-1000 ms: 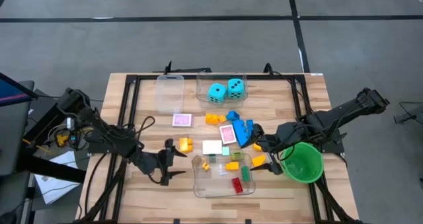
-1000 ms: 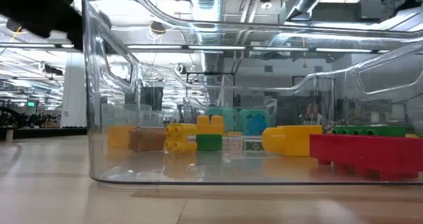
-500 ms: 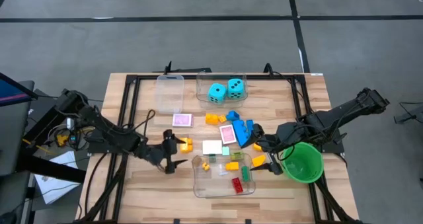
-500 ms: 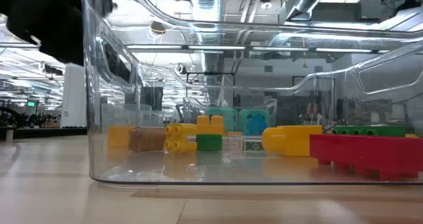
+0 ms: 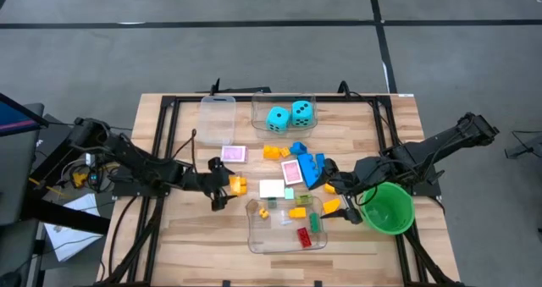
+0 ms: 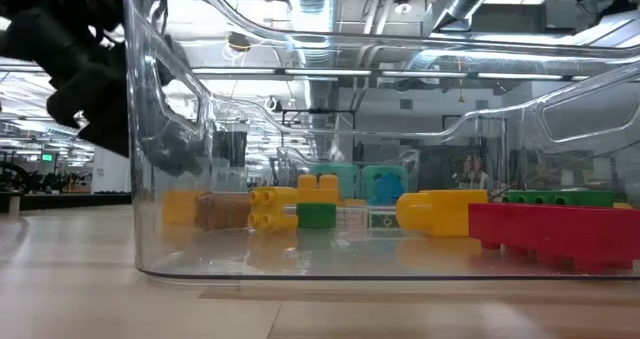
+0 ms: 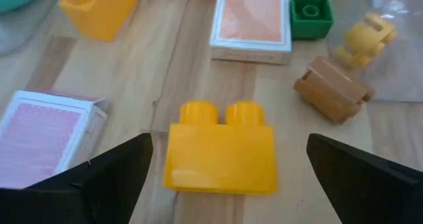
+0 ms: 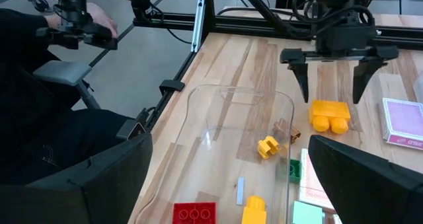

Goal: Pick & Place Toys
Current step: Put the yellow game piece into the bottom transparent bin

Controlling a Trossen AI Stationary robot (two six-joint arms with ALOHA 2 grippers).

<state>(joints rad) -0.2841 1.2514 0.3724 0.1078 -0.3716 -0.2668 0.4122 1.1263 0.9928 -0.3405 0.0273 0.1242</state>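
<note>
Since a second ago our left gripper [image 5: 222,186] has swung up to the yellow brick [image 7: 221,154], which sits ungrasped on the worktop [image 5: 186,236] between its released fingers, while the clear tub [image 5: 254,240] holds few bricks and most toys remain outside.

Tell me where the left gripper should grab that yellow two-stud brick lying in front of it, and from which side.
Grip the yellow brick across its two short end faces, coming straight down from above. It lies flat on the table, alone, with bare wood off both ends, and the left gripper is already open with a finger off each end. The studs along one long side would probably make a poorer hold.
</note>
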